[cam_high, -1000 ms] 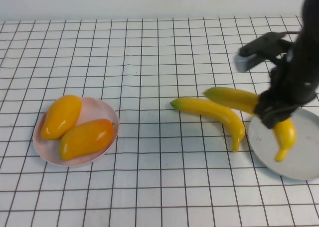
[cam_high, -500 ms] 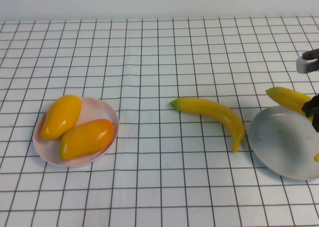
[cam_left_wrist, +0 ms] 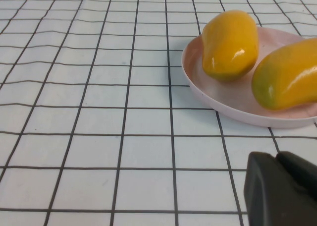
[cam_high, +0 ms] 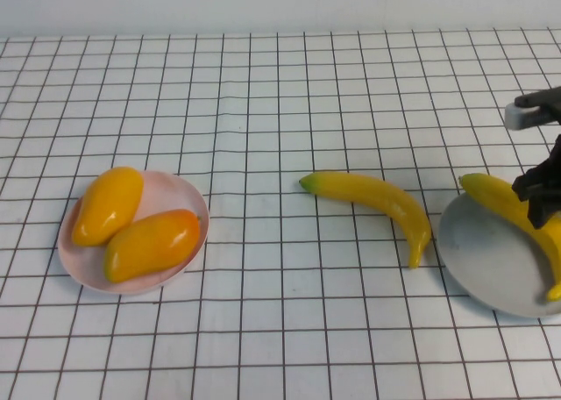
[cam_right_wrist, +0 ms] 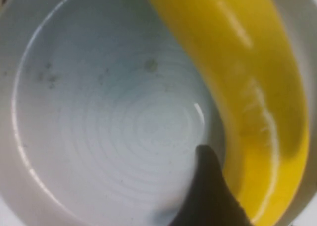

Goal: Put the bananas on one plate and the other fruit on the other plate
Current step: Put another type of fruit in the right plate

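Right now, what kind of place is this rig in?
Probably a lab or test bench, not a kitchen: a tabletop under a white grid-lined cloth, plastic-looking fruit on a pink plate and a grey plate, a plain white wall behind. Right gripper sits over the grey plate; left gripper is parked beside the pink one.

Banana (cam_right_wrist: pixel 247 87) lying in grey-blue plate (cam_right_wrist: pixel 99 117), dark fingers (cam_right_wrist: pixel 208 196) beside it.

Held banana (cam_high: pixel 507 200) has lowered onto grey-blue plate (cam_high: pixel 478 251).
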